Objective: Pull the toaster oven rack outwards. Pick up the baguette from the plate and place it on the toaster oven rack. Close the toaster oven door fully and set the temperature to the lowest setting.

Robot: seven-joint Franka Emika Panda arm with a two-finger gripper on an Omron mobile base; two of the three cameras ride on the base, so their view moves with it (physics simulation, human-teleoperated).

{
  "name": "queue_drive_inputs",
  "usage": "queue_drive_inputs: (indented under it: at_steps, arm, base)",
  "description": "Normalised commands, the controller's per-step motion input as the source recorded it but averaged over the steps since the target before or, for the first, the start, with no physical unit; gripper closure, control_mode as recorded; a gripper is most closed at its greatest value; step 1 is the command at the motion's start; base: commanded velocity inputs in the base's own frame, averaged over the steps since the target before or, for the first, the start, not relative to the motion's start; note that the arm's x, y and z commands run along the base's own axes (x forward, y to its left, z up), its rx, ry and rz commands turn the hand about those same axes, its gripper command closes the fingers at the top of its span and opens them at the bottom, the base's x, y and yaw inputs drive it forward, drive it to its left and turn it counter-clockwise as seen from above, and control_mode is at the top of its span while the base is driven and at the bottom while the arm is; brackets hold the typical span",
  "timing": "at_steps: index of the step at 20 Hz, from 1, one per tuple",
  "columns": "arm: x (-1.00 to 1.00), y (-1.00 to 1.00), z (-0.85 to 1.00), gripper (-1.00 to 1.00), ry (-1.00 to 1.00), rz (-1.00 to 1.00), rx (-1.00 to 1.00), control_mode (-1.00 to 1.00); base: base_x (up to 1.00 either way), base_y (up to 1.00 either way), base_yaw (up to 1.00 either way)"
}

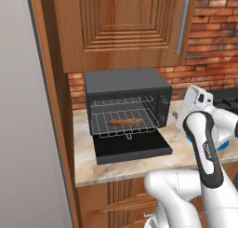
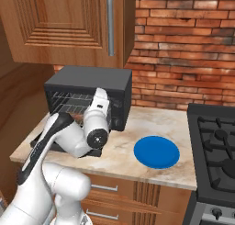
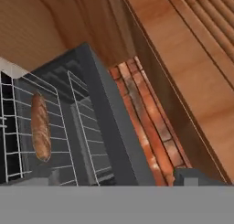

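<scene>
The step in hand is judged to be the closing of the toaster oven door [image 1: 131, 148], since the baguette [image 1: 124, 122] is already laid on the toaster oven rack [image 1: 122, 122] and the plate [image 2: 156, 152] is left bare. The gripper [image 3: 114, 179] is held up beside the oven's right front corner, its fingertips [image 3: 43, 176] spread about as wide as they go, and nothing is gripped between them.

For the door to be shut well, the rack would probably need to be slid back first (its small front loop juts over the dropped panel), otherwise the door may be stopped against the wire. The hand should then be brought low, under the free front edge of the door, and the panel swung upward about its hinge until it sits flush against the cavity. A push applied near the middle of the edge is likely to lift it evenly. The control strip on the right front is to be kept clear until the door is home.

The toaster oven [image 1: 126, 90] is seen as a dark grey matte box on the marble counter [image 2: 137, 123], below a wooden cabinet [image 1: 123, 27] and against a brick wall [image 2: 183, 49]. The door lies flat, opened forward onto the counter, and the silver wire rack is drawn partly out over it.
</scene>
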Motion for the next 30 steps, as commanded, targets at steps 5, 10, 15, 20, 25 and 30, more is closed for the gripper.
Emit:
queue_drive_inputs:
  at_steps: [5, 10, 15, 20, 25, 30]
  arm:
    - [-0.54, 0.01, 0.0, -1.0, 0.03, 0.22, -0.67, -1.0]
    - [-0.28, 0.37, 0.0, -1.0, 0.07, 0.28, -0.71, -1.0]
    - [-0.14, 0.49, 0.0, -1.0, 0.0, 0.34, -0.6, -1.0]
    - [-0.07, 0.52, 0.0, -1.0, 0.0, 0.34, -0.55, -1.0]
    - [-0.04, 0.35, 0.0, -1.0, 0.0, 0.36, -0.5, -1.0]
    - [-0.08, 0.27, -0.04, -1.0, 0.0, 0.35, -0.43, -1.0]
  base:
    - [0.0, 0.0, 0.0]
    - [0.0, 0.0, 0.0]
    - [0.0, 0.0, 0.0]
    - [0.0, 0.0, 0.0]
    - [0.0, 0.0, 0.0]
    - [0.0, 0.0, 0.0]
